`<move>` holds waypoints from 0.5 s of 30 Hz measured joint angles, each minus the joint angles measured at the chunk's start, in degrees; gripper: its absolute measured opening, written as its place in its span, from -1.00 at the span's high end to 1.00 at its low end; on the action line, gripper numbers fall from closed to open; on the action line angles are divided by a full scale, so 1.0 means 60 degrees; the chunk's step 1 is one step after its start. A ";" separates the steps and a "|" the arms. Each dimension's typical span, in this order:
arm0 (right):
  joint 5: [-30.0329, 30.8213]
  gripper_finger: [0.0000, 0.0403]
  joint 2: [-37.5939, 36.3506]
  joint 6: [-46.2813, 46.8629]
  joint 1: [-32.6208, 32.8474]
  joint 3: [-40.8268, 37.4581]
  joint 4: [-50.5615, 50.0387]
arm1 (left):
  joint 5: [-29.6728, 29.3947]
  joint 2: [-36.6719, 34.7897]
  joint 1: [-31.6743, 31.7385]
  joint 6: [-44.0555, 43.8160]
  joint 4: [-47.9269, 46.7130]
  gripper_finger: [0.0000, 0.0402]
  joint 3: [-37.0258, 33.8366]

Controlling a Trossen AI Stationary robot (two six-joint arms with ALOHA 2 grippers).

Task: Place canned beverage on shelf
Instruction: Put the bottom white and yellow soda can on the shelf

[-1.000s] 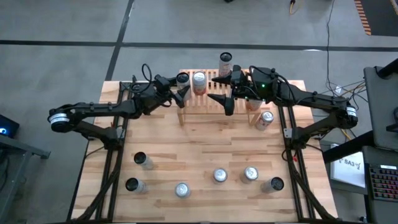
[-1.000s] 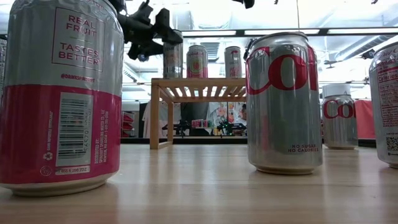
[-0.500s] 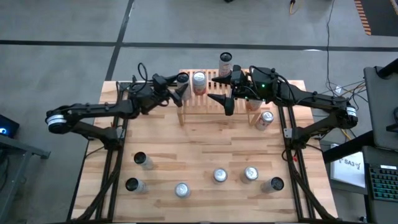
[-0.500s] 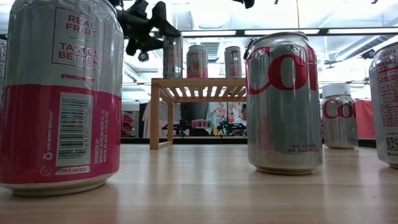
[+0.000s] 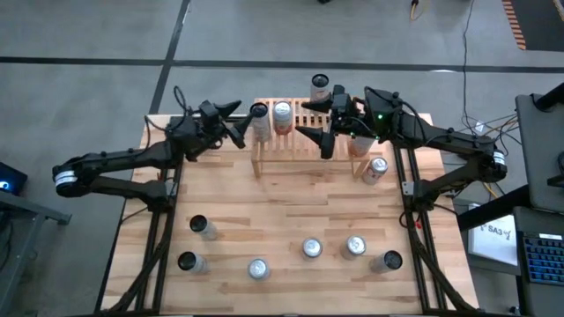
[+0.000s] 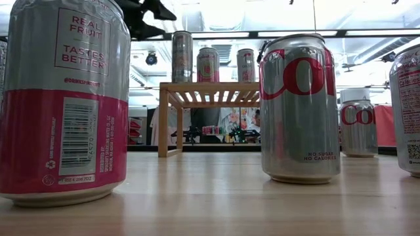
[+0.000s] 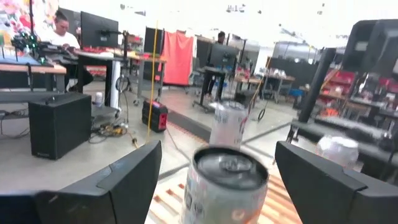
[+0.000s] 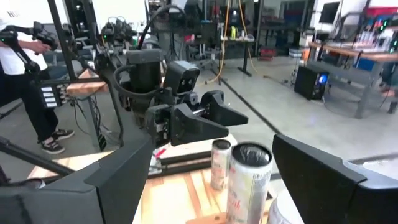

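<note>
Aluminium cans look rigid, smooth and easily dented, so a mid-body grip across the wall suits them. Going left to right: the left gripper (image 5: 236,123) hangs spread and empty just beside the leftmost can (image 5: 259,112) on the shelf (image 5: 291,151); three more cans stand there. The right gripper (image 5: 319,132) hovers spread over the shelf's front edge. Loose cans (image 5: 311,249) wait near the table's front, with open board between.
</note>
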 joint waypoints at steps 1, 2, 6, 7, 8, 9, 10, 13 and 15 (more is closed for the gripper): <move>-0.0004 -0.62 0.0000 -0.0056 0.0000 0.0089 -0.0002 | 0.0000 -0.0123 0.0000 -0.0031 -0.0030 -0.49 0.0000; 0.0000 -0.62 0.0000 -0.0128 0.0000 0.0169 -0.0009 | -0.0001 -0.0253 -0.0001 -0.0092 -0.0068 -0.49 0.0000; -0.0004 -0.62 0.0000 -0.0254 0.0000 0.0426 -0.0169 | 0.0038 -0.0883 -0.0037 -0.0545 -0.0272 -0.49 0.0000; -0.0004 -0.62 0.0000 -0.0258 0.0000 0.0480 -0.0242 | 0.0089 -0.1040 -0.0075 -0.0677 -0.0410 -0.49 0.0000; -0.0005 -0.62 0.0000 -0.0263 0.0000 0.0529 -0.0311 | 0.0132 -0.1186 -0.0135 -0.0821 -0.0565 -0.48 0.0000; -0.0007 -0.62 0.0000 -0.0262 0.0000 0.0592 -0.0411 | 0.0212 -0.1316 -0.0212 -0.0966 -0.0708 -0.46 0.0000; -0.0008 -0.62 0.0000 -0.0261 0.0000 0.0640 -0.0467 | 0.0295 -0.1434 -0.0318 -0.1146 -0.0847 -0.42 0.0000; -0.0071 -0.62 0.0000 -0.0258 0.0000 0.0761 -0.0654 | 0.0341 -0.1667 -0.0768 -0.1613 -0.1447 -0.28 0.0000; -0.0102 -0.62 0.0000 -0.0257 0.0000 0.0824 -0.0810 | 0.0312 -0.1704 -0.1125 -0.1998 -0.2027 -0.13 0.0004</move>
